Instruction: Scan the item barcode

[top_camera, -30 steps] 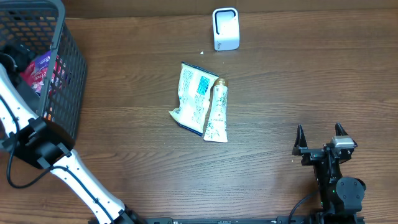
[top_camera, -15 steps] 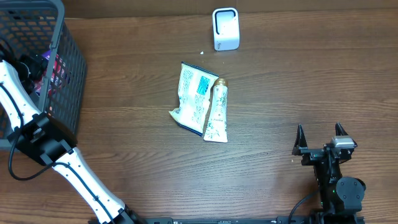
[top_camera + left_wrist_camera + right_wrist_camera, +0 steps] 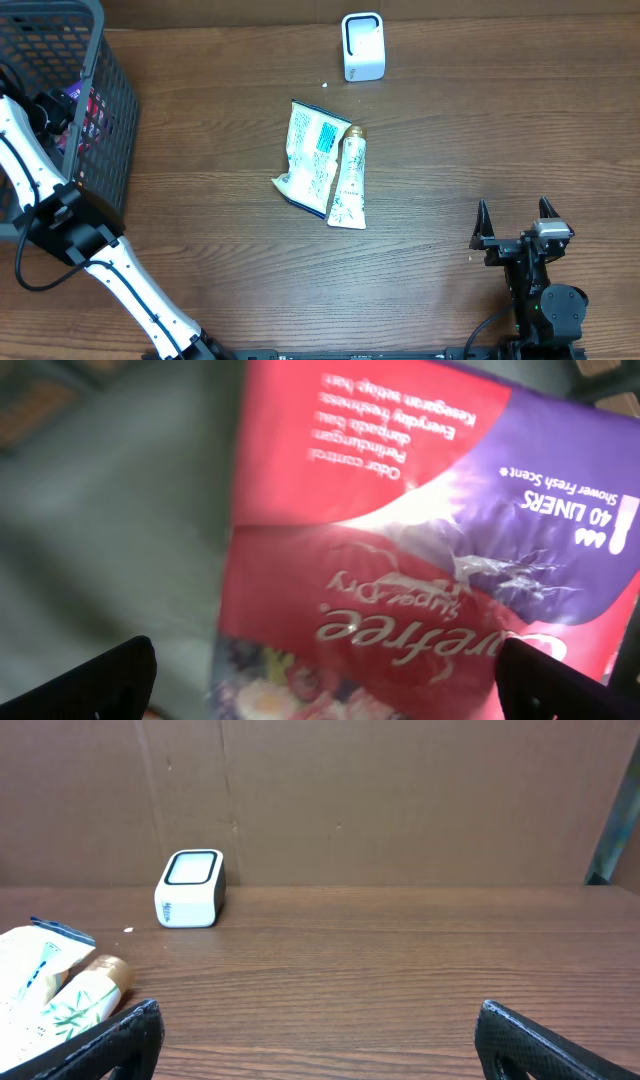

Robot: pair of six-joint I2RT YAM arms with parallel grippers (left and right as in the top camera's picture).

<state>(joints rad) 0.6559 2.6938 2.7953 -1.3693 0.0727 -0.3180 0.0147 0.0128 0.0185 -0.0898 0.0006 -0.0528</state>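
A red and purple pack of liners (image 3: 400,550) lies inside the grey wire basket (image 3: 98,45) at the far left; it shows through the mesh as the pack (image 3: 88,108). My left gripper (image 3: 325,678) hangs open just over the pack with nothing gripped, and from overhead the left gripper (image 3: 50,106) is inside the basket. The white barcode scanner (image 3: 363,46) stands at the back centre, also seen as the scanner (image 3: 190,888). My right gripper (image 3: 513,208) rests open and empty at the front right, right gripper (image 3: 318,1020).
A pale blue and white pouch (image 3: 310,155) and a cream tube (image 3: 349,180) lie side by side mid-table, left of the right gripper; pouch (image 3: 30,965), tube (image 3: 88,990). A brown wall backs the table.
My left gripper has shifted a little to the right inside the basket, over the pack. The right arm has not moved.
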